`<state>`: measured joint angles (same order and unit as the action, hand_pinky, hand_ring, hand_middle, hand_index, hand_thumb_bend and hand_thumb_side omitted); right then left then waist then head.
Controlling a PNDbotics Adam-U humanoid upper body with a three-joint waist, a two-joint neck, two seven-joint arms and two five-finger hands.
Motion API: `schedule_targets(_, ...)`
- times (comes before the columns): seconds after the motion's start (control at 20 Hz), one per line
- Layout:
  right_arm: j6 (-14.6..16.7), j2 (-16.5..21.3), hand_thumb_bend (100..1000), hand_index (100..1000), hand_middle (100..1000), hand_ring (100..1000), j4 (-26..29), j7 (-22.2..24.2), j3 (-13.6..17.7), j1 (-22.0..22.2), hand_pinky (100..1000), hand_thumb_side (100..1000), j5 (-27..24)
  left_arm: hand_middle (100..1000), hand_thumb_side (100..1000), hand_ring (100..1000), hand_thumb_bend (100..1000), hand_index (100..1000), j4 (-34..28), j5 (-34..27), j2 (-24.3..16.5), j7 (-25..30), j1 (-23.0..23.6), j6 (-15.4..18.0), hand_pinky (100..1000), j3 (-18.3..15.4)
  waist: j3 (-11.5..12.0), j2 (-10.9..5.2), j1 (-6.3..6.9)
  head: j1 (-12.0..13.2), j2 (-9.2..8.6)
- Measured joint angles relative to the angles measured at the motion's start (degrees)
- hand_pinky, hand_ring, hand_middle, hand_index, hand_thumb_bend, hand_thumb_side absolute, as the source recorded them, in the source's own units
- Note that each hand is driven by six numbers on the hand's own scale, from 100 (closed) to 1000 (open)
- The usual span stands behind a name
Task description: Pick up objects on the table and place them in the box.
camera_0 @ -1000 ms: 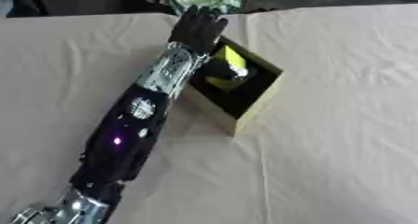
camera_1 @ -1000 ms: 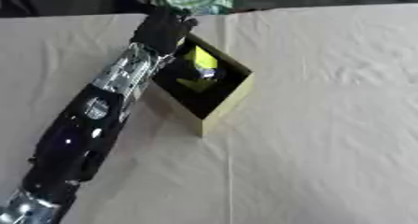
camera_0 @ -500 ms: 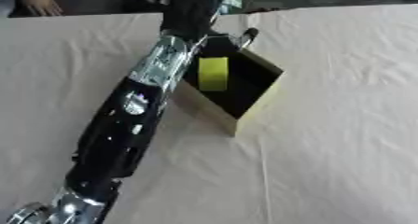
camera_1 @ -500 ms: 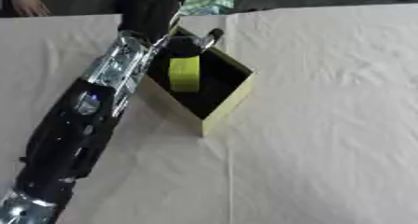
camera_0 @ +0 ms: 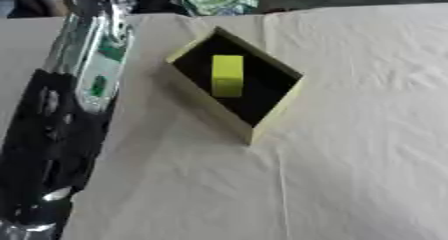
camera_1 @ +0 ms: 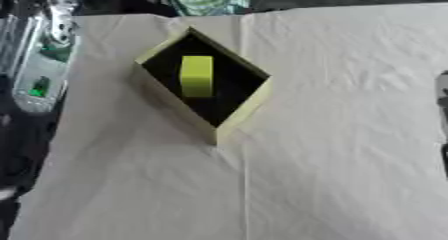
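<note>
Your left arm [camera_0: 66, 114] has pulled back off the box [camera_0: 280, 101]; its hand is hidden at the top edge, so you cannot tell its fingers. Beyond the forearm's right side, the yellow block [camera_0: 227, 75] now lies alone in the box. It looks light, stiff and smooth; pinch its flat sides.
</note>
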<state>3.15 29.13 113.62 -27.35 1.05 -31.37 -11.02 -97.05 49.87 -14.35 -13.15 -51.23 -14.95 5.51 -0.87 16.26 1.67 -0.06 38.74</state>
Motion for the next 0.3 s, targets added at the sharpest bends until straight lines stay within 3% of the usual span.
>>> schedule_targets(0.3, 0.4, 0.6, 100, 823, 549, 770, 0.0, -0.4, 0.2, 0.2, 746, 718, 0.1, 537, 828, 600, 100, 768, -10.5, -18.7, -4.1, -12.1, 8.5, 0.4, 688, -3.5, 1.0, 0.0, 0.0, -0.2, 0.04)
